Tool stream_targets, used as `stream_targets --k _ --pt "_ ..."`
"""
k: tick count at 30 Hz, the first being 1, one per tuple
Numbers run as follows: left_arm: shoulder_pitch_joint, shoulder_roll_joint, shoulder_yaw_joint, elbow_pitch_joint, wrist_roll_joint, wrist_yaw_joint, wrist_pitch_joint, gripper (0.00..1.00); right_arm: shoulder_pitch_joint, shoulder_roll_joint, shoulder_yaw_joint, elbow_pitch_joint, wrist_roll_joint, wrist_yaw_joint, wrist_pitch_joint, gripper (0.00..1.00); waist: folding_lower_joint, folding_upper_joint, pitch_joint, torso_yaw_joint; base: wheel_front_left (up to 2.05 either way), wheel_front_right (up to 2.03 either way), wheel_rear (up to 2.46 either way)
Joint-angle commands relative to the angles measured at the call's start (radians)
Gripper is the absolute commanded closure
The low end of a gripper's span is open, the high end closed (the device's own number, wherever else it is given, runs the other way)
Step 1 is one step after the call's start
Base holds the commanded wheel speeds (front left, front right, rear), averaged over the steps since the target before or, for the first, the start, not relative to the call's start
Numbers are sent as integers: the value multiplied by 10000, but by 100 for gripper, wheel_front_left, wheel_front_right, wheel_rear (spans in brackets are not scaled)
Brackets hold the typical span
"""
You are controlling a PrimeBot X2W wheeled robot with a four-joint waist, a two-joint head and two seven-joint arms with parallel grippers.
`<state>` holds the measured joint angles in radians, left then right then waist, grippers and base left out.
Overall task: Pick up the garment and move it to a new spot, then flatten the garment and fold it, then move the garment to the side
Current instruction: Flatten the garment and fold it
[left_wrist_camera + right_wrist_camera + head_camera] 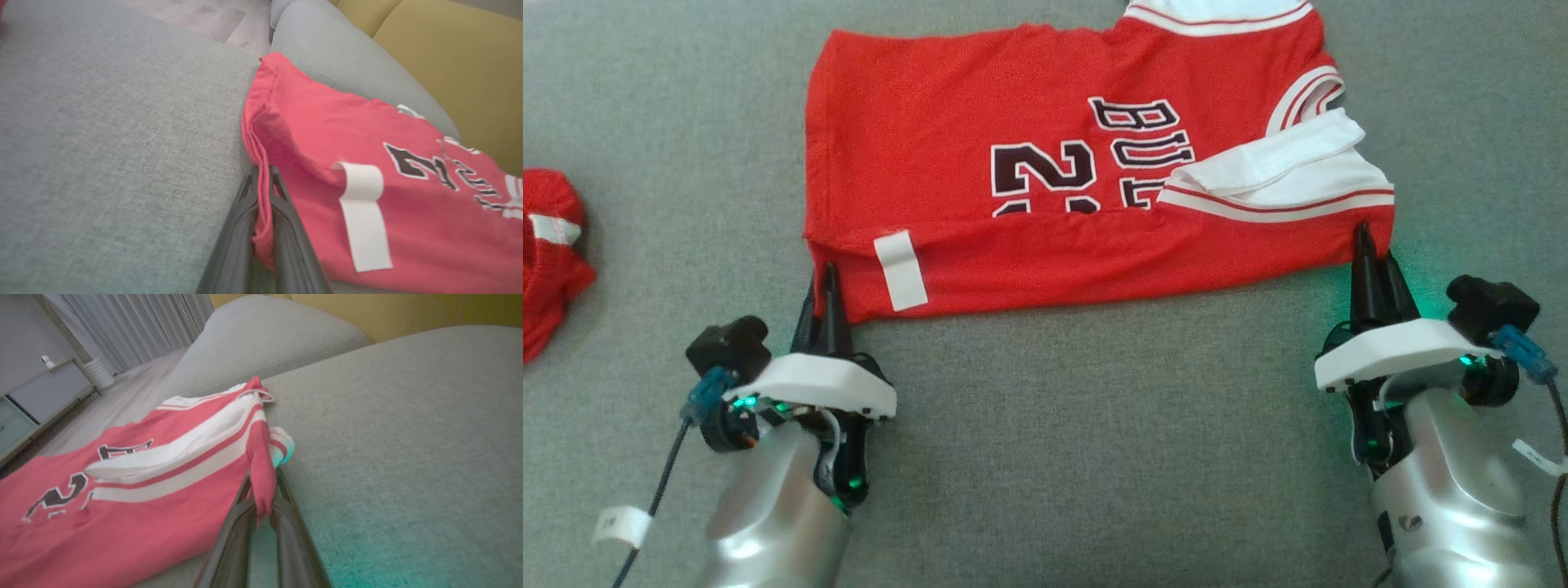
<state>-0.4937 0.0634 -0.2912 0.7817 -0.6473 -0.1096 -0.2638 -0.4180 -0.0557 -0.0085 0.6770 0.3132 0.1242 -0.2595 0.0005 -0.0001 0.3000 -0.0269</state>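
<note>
Grey cushion (pixel 1045 457) carries the jersey (pixel 1045 139), which is spread flat with its near long edge folded up over the print.

Jersey handling: red knit, reads as light and limp with no stiffness. Expect it to sag and swing between two pinch points, and thin cloth can creep out of narrow fingers (pixel 290 237). Best holds are the corners of the folded edge, both layers together.

Left gripper (pixel 827 273) is clamped on the near-left corner, with red cloth pinched between its fingers in the left wrist view. Right gripper (pixel 1364 241) is clamped on the near-right corner, just below the white-trimmed armhole (pixel 1282 175).

Room: wide bare cushion toward the robot and some to the right. Yellow backrest (pixel 449 61) stands past the far edge. Another red garment (pixel 547 245) lies well apart on the left, so I'd avoid dragging that way. White label (pixel 900 269) near the left corner looks loose and may flip or snag.
</note>
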Motion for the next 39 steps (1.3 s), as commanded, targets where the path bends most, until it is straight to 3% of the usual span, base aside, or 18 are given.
stream_targets --k 1,12,21,22,23,24,32,39 --pt "94 -72 407 -401 167 -158 21 100 -137 55 259 -349 222 65 -20 100 -5 1 -313 0 0 0 0" --pt "1560 -108 1406 -463 706 -162 20 100 1027 32 559 -334 1416 65 273 100 -5 1 -2462 -69 0 0 0" --pt "3369 -127 1535 -322 689 -37 20 100 3193 -26 609 -1383 1914 65 1035 100 -5 1 -2897 -134 0 0 0" --pt "3409 -127 1521 -368 702 -28 20 89 3312 -23 548 -1473 1904 65 1089 75 -5 1 -2864 -126 0 0 0" --pt "3405 -128 1535 -469 747 14 20 37 3378 -20 508 -1572 1877 65 1143 0 -5 1 -2796 -120 0 0 0" --pt "3375 -128 1551 -571 817 57 20 0 3388 -18 470 -1697 1810 65 1137 0 -5 1 -2715 -114 0 0 0" --pt "2101 108 1443 -806 1405 265 89 0 2531 -38 425 -2379 973 65 1190 0 -5 1 -1939 -65 0 0 0" --pt "-944 1302 919 -585 1766 14 2316 0 1005 -141 722 -2702 470 65 1483 0 -5 1 -715 20 0 0 0"
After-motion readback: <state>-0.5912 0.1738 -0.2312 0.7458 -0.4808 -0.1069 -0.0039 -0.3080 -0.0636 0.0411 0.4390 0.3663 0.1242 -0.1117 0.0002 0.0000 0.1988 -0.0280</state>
